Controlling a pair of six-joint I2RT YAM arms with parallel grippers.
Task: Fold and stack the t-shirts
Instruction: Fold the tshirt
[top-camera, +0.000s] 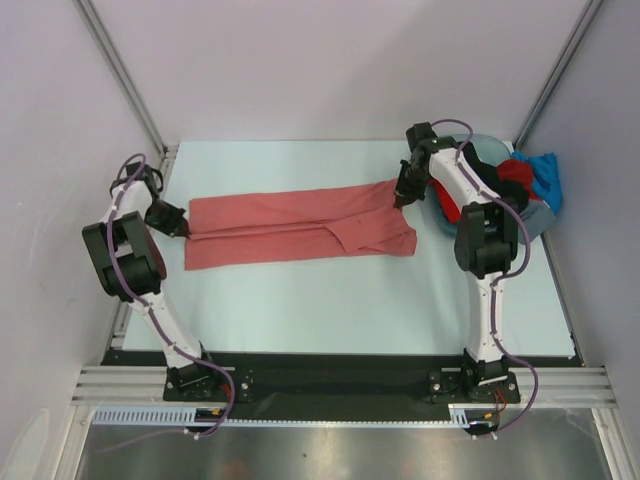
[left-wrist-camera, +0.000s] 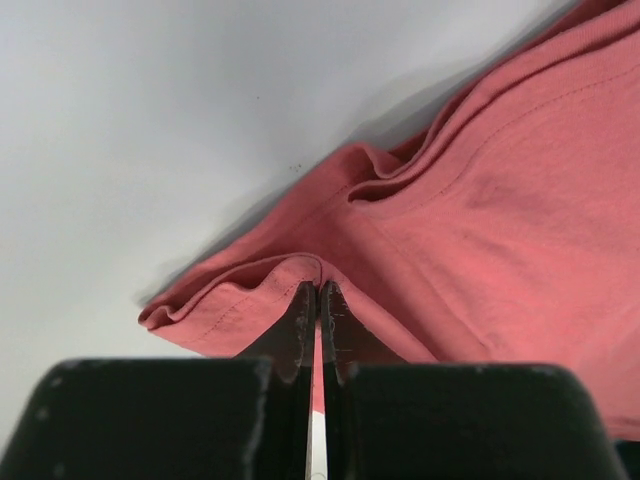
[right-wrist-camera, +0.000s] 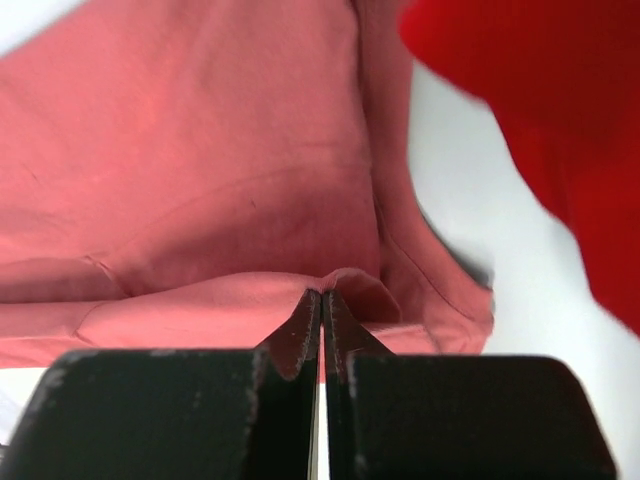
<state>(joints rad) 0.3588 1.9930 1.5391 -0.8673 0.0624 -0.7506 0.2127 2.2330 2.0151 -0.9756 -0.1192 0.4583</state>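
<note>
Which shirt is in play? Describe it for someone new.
Start at the middle of the pale table. The salmon shirt lies there as a long band, left gripper pinching one end, right gripper the other. It alone is spread out; the red shirt and blue shirt are heaped in the basin at far right.

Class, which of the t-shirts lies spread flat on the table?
The salmon-red t-shirt, laid out long and flat; the bright red shirt and blue shirt are heaped in the basin.
</note>
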